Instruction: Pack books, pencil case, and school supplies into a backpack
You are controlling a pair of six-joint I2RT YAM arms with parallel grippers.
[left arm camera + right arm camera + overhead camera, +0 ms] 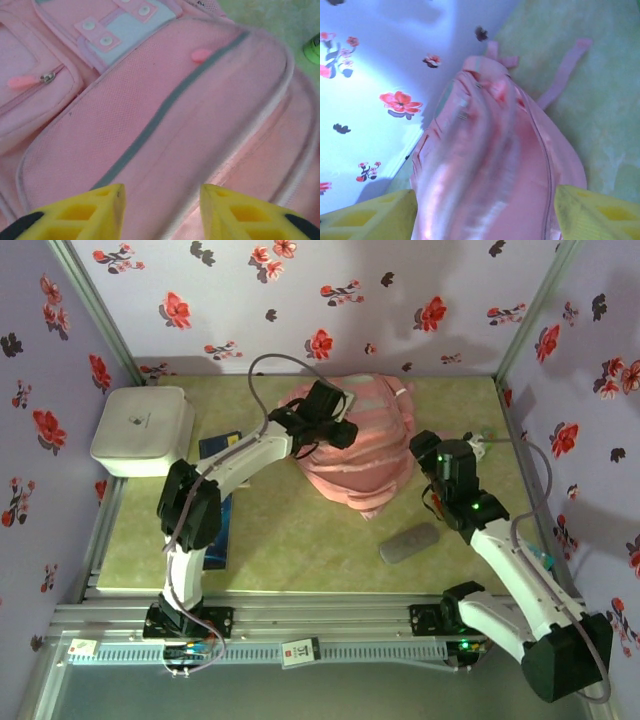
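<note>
Two yellow fingers of the left gripper (160, 210) poke up at the bottom of the left wrist view. Its jaws are apart and hold nothing. Right past them is the pink backpack (190, 110), very close. A grey zip line runs across its big flap from lower left to upper right, with a little pink pull (201, 55) near the top. The zip looks shut to me.

The right gripper (485, 215) has its jaws wide apart too, at the bottom of the right wrist view. The bag bulges up between them, but I cannot tell if they touch it.

From above, the backpack sits in the upper middle of the table (300, 540), with one gripper at each side of it.

I think the job has hardly begun. The grey pencil case (409, 542) lies out on the table at the lower right of the bag, near the right arm. Two books are out at the left: a dark navy book (218, 445) and a blue book (218, 535). The bag must be opened first (that is my guess, since no pocket gapes).

The left arm hangs over the books, so it blocks them. A white box (143, 430) sits at the upper left, just beside the navy book. A small green thing (313, 48) peeks in at the right edge of the left wrist view.
</note>
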